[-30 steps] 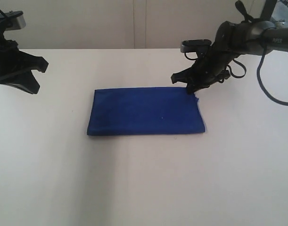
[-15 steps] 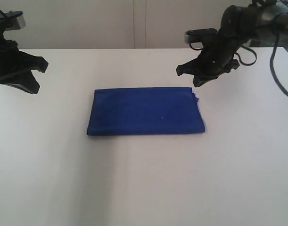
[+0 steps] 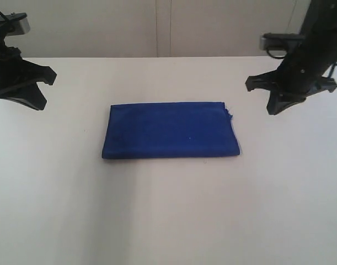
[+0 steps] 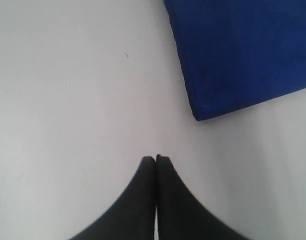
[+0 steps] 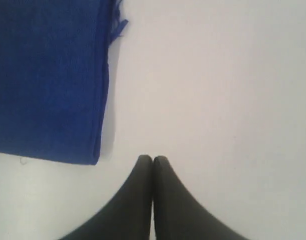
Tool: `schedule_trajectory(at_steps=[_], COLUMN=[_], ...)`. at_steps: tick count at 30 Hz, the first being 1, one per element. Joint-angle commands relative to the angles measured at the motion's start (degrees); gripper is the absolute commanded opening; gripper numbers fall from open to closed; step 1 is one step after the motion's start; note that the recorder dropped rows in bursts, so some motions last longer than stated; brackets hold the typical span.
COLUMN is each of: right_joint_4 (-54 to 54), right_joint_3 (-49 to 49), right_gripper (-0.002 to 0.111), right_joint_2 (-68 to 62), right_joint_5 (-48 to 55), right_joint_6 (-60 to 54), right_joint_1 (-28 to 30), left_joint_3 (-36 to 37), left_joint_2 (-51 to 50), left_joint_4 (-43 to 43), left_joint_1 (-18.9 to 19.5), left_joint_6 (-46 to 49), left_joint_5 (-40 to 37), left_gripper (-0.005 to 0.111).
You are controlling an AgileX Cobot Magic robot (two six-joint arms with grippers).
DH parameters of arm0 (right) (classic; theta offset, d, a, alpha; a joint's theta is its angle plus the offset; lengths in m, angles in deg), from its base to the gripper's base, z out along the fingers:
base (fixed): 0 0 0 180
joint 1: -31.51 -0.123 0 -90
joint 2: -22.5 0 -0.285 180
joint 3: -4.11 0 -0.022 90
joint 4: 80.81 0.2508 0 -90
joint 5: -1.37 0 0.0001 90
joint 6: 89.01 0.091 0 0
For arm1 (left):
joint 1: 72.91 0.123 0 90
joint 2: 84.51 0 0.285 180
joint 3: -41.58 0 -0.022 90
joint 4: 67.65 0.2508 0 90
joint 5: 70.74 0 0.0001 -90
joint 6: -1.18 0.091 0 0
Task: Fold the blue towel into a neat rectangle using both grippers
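Left hand (image 4: 156, 159) and right hand (image 5: 152, 159), two, both closed empty, flanking one folded blue towel (image 3: 169, 130).

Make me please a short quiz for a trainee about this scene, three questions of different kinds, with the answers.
1. True or false: the right gripper is holding a corner of the blue towel.
2. How does the towel lie on the white table? A) crumpled in a heap B) folded flat as a rectangle C) hanging over the edge
3. In one word, how do the jaws of the left gripper stand?
Key: 1 false, it is apart from the towel; 2 B; 3 shut.
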Motion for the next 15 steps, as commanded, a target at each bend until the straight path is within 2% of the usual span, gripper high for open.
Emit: schedule_trajectory(at_steps=[1,10,13,15], right_joint_4=[-0.32,-1.48,-1.63,-1.63], right_joint_3=[8.51,38.84,47.19,50.21], right_gripper=[0.0,0.0,0.0,0.0], right_joint_2=[12.21,58.47,70.27,73.62], right_joint_5=[-4.42,-22.03,-31.84,-35.0], right_joint_6=[0.0,-0.46,-0.69,-0.69], right_joint_1=[0.77,0.77,0.77,0.77], left_joint_3=[0.36,0.36,0.36,0.36], left_joint_2=[0.49,0.49,0.49,0.49], left_joint_4=[-0.37,-0.37,-0.37,-0.37], left_joint_1=[-0.17,-0.17,-0.17,-0.17], left_joint_6=[0.03,0.03,0.03,0.03], left_joint_5=[-0.35,-0.35,-0.35,-0.35], left_gripper=[0.0,0.0,0.0,0.0])
